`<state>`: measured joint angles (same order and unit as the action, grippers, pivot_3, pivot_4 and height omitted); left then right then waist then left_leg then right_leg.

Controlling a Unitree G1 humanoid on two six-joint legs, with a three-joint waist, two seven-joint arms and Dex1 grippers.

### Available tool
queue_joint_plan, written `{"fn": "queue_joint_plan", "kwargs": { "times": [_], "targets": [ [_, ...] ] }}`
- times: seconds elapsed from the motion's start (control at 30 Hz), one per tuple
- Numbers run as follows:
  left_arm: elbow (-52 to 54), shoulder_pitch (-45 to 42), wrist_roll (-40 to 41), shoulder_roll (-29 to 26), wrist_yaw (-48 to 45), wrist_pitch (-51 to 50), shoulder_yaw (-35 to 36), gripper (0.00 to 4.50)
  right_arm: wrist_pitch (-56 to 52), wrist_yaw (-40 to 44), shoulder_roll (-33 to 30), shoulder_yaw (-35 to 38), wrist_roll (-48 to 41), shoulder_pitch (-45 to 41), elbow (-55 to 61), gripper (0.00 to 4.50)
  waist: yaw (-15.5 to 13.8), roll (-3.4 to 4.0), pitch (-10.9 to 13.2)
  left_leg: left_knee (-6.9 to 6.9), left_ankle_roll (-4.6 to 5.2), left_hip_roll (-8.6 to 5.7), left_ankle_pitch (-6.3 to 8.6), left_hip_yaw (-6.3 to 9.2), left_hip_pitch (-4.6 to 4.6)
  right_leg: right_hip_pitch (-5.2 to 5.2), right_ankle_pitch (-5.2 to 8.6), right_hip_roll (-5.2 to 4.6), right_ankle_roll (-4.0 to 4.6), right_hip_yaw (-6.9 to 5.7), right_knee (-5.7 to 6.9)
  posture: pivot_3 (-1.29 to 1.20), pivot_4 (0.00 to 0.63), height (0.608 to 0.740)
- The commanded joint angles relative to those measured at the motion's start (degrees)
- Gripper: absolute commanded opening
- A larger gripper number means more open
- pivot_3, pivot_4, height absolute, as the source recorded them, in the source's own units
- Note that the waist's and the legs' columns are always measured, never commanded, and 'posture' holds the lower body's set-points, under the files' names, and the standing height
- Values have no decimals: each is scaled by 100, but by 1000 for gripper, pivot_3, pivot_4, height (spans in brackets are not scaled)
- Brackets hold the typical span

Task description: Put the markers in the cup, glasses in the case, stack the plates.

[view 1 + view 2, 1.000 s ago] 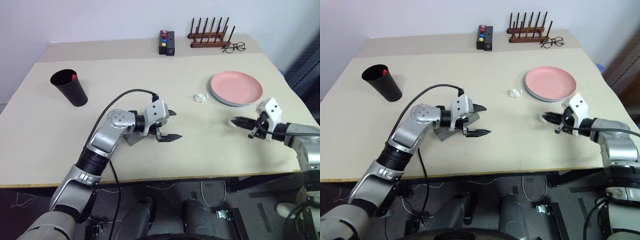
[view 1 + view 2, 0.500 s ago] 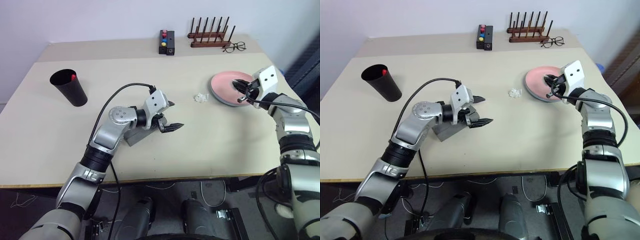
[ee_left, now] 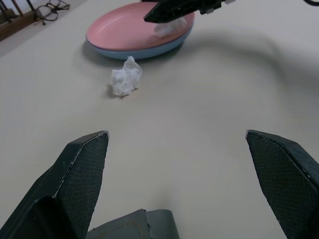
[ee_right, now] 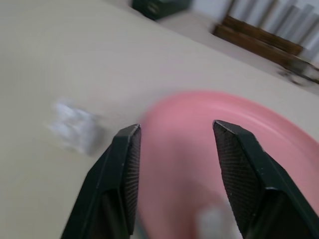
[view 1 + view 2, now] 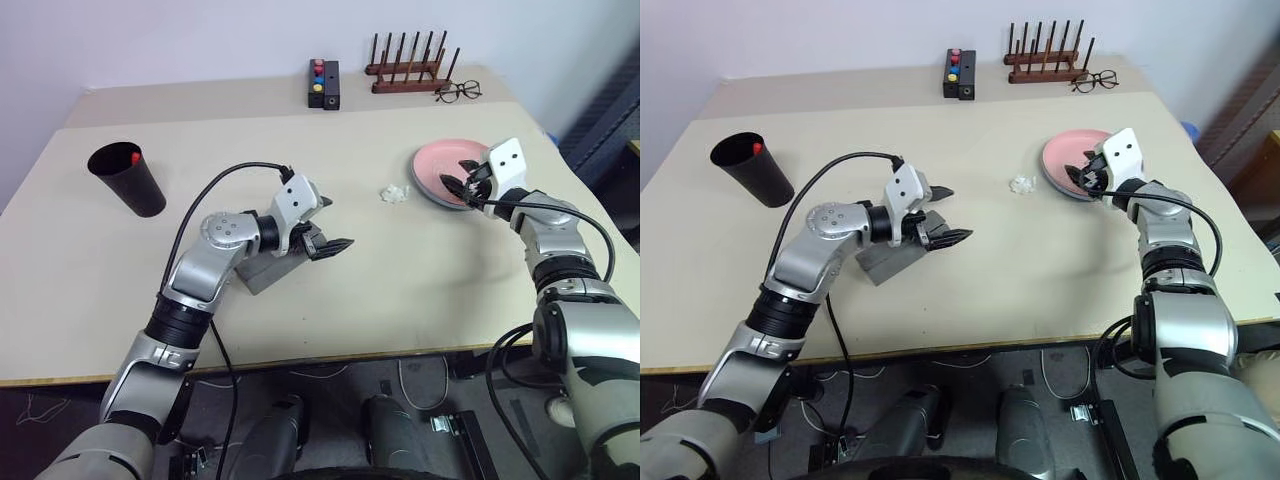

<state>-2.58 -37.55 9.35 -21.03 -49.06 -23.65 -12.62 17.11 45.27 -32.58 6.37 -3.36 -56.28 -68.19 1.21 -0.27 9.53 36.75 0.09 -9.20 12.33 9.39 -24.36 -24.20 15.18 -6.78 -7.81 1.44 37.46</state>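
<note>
- Now the left hand [image 5: 335,226] hovers over the middle of the bench [image 5: 420,270], fingers spread wide and holding nothing.
- Just under and behind it the grey case [image 5: 268,270] lies on the bench; the glasses are not inside but by the peg rack at the back.
- The right hand [image 5: 456,182] is above the near rim of the pink plate [image 5: 440,165], its fingers parted and gripping nothing.
- The pink plate sits on the blue plate [image 3: 134,52], and a small white scrap [image 3: 169,27] lies on the pink one.
- A crumpled white wad [image 5: 396,193] rests just beside the plates.
- The black cup [image 5: 126,177] stands far left with a red marker cap [image 5: 133,157] showing inside.
</note>
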Motion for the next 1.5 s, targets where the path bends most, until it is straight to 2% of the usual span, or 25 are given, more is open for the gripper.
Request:
{"fn": "queue_joint_plan", "kwargs": {
  "times": [0.03,0.17,0.37,0.77,1.1,1.5],
  "targets": [
    [170,10,55,-14,92,-46,126,4500,46,520,237,136,-355,-88,574,2351,0,0,0,0,0,0,0,0,0,0,0,0,0,0,0,0,150,740],
    [86,-33,91,-23,210,-131,236,4500,-184,930,573,64,-509,110,987,2351,0,0,0,1,0,0,0,1,0,0,0,0,0,0,1,0,150,740],
    [253,-34,210,-56,214,-324,326,4500,-219,855,805,-71,-382,239,951,2351,-24,0,0,3,0,-1,0,3,0,1,0,0,0,-1,1,0,150,740],
    [836,197,367,-309,257,-682,402,4500,121,274,1016,-316,86,80,248,2351,-2,2,0,-1,-3,0,-2,2,0,-4,0,1,0,0,4,0,150,740],
    [1215,331,489,-476,414,-974,502,4500,353,-767,1108,-453,562,-108,-202,2351,2,2,0,-1,-4,0,-2,2,0,-4,0,2,0,1,4,0,150,740],
    [1168,314,544,-488,460,-959,433,4500,450,-792,1026,-428,615,-116,-232,2351,5,2,0,-2,-5,0,-2,2,0,-4,0,3,0,1,4,0,150,740]
  ]
}}
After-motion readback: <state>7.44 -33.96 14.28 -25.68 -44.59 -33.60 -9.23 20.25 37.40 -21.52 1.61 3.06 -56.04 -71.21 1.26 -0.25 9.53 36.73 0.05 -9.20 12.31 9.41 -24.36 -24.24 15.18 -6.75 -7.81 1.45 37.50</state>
